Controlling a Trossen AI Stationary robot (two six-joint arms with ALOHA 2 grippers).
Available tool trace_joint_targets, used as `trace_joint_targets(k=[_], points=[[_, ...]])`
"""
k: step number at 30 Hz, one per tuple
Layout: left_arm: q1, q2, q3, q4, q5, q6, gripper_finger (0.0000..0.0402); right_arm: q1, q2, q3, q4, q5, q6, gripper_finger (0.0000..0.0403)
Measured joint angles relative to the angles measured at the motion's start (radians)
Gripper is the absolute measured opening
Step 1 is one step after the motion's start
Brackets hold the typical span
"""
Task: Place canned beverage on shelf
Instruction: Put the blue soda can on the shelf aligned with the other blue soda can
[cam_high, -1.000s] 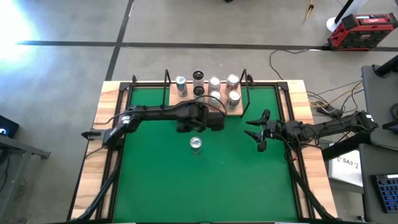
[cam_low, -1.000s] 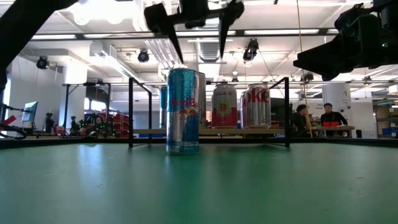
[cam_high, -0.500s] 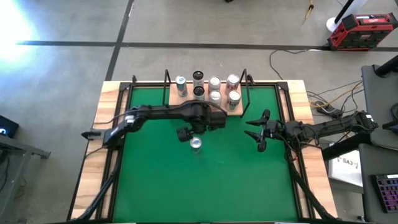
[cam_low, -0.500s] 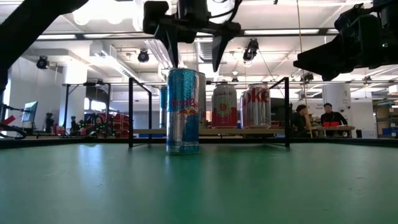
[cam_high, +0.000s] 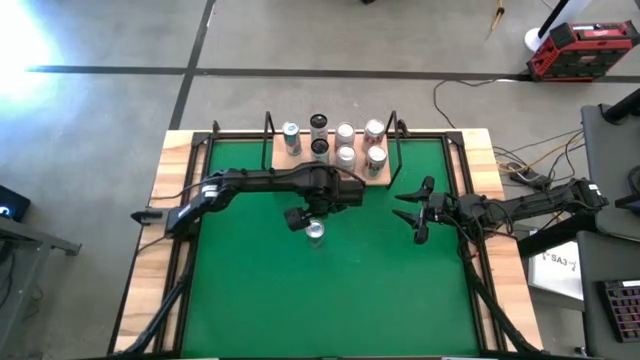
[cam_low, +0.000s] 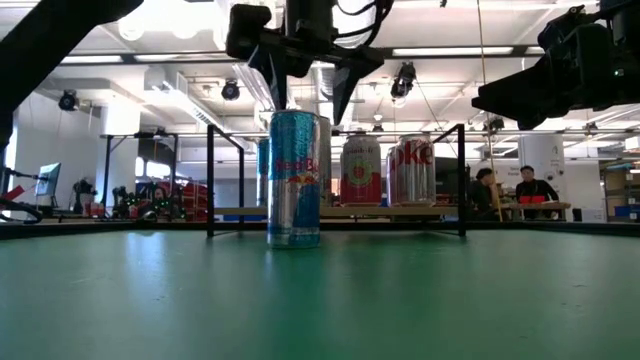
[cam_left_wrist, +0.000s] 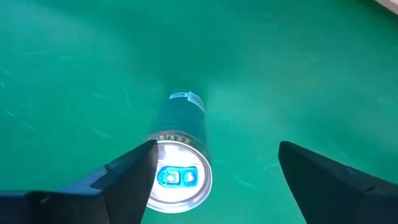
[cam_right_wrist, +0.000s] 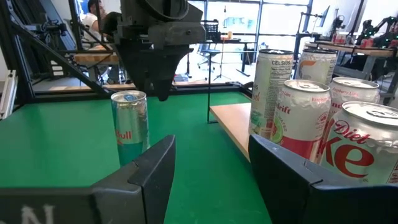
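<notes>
One slim blue-silver can (cam_high: 315, 232) upright on green mat, at 6 o'clock directly beneath our left gripper (cam_high: 306, 214); fingers spread astride rim. Right gripper (cam_high: 416, 214) half open, farther at 3 o'clock.

Green mat (cam_high: 330, 290) open — cans (cam_high: 346, 143) crowd the shelf (cam_high: 384, 175).
</notes>
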Motion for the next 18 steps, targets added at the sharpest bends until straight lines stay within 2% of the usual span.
trace_joint_targets(k=[13, 18], points=[[0.015, -0.005, -0.026, -0.001, -0.007, 0.077, 0.022, 0.0, 0.0, 0.0, 0.0, 0.0, 0.0, 0.0194], [0.014, -0.007, -0.026, 0.0, -0.019, 0.116, 0.0211, 0.0, 0.0, 0.0, 0.0, 0.0, 0.0, 0.0194]])
